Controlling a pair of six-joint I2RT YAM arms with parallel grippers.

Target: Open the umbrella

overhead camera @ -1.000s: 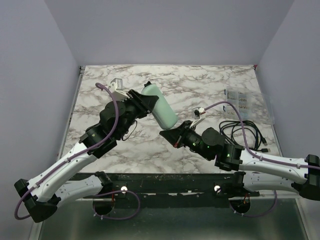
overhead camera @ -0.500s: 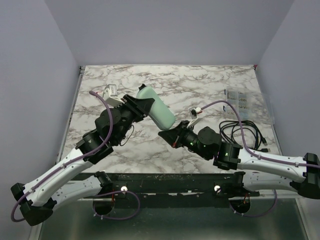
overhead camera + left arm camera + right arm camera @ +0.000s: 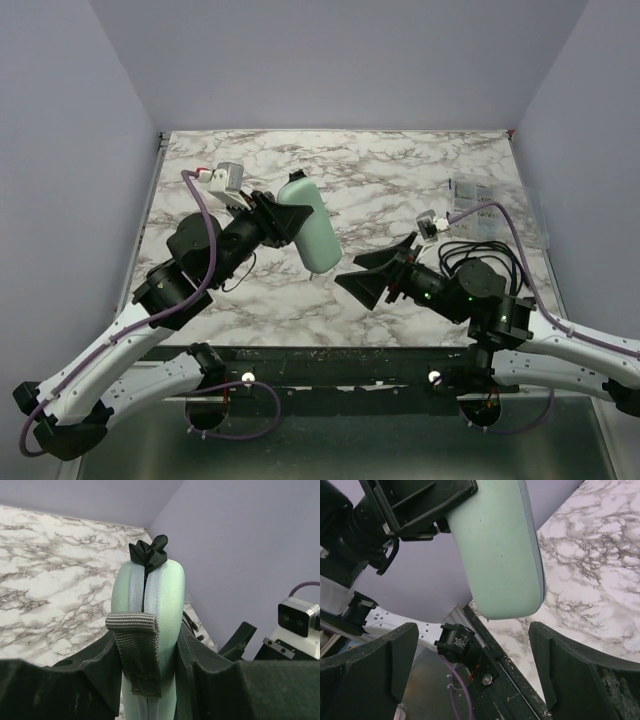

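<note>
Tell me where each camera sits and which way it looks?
Top external: above and behind the arms, looking down at the marble table; both arms show, left gripper holding the mint-green case, right gripper open.
Left wrist: on the left arm, looking along its fingers at the case and black fabric poking out.
Right wrist: on the right arm, looking between its fingers at the case's rounded end.
Shared: all three show the case.

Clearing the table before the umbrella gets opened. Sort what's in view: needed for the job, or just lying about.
For the job:
umbrella, black fabric poking from the case's end
mint-green case, clamped by the left gripper
right gripper, jaws open, off the case

Lying about:
coiled black cable
clear packet near the table's right edge
</note>
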